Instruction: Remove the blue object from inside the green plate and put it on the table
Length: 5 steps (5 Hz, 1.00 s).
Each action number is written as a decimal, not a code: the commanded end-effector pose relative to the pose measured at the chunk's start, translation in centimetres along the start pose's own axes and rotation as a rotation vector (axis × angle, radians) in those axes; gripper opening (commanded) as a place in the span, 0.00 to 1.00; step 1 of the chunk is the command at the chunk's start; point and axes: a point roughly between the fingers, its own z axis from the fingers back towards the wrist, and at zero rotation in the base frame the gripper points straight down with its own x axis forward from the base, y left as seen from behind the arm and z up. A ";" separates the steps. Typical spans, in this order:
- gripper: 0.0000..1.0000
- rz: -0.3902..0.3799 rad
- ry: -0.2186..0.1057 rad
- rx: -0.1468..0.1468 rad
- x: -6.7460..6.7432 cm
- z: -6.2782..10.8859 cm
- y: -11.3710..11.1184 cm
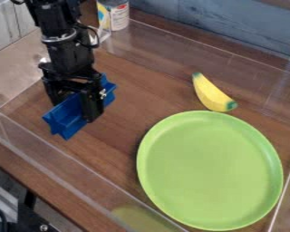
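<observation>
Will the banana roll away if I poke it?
It might rock or slide, but its curved, long shape probably stops it rolling far. The banana looks smooth and shiny, maybe plastic, so it would likely feel stiff.

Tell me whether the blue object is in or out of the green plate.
Out: the blue object lies on the wooden table, with bare wood between it and the green plate.

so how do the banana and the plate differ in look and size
The banana is yellow with green at its ends, while the plate is lime green all over. The banana is slim and elongated; the plate is round and flat. The plate is far bigger than the banana. Both rest on the tabletop.
</observation>
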 end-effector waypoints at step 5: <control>1.00 -0.047 -0.045 0.027 1.4 1.3 -0.6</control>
